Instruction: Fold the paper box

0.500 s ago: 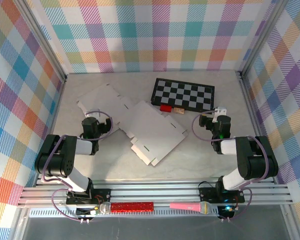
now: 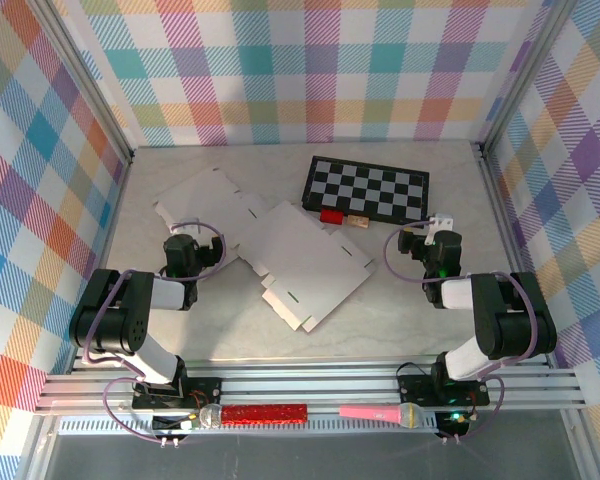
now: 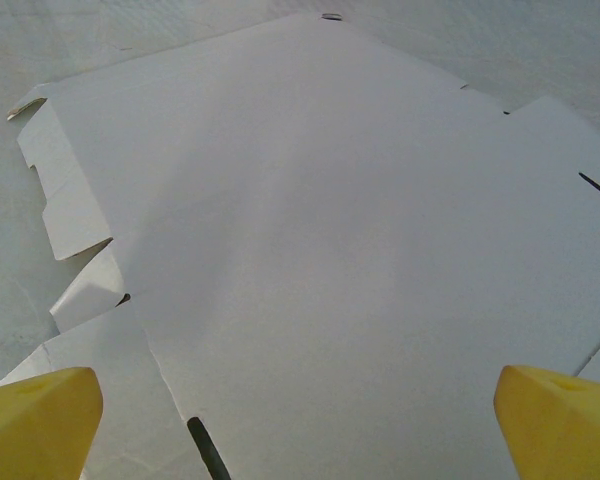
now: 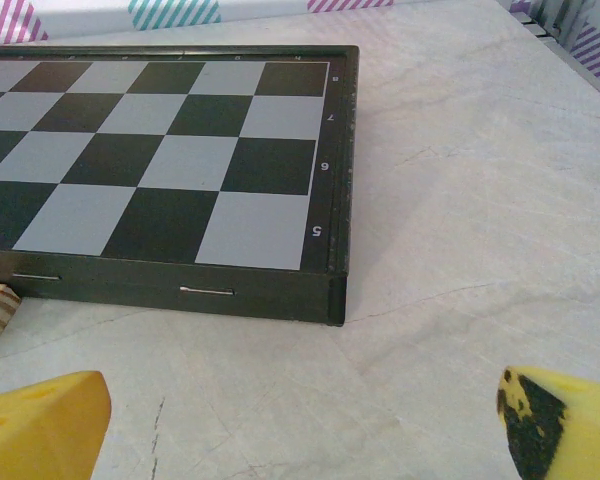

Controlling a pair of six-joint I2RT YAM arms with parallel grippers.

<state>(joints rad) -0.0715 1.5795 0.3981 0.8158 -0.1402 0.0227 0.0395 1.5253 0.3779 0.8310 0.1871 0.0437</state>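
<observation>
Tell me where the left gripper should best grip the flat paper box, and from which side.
Probably the small flap on the paper box edge: it seems slightly raised while the rest lies flat. Bring the open left gripper in low from that edge.

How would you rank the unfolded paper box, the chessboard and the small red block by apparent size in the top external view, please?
1. unfolded paper box, largest
2. chessboard
3. red block, clearly smallest
</observation>
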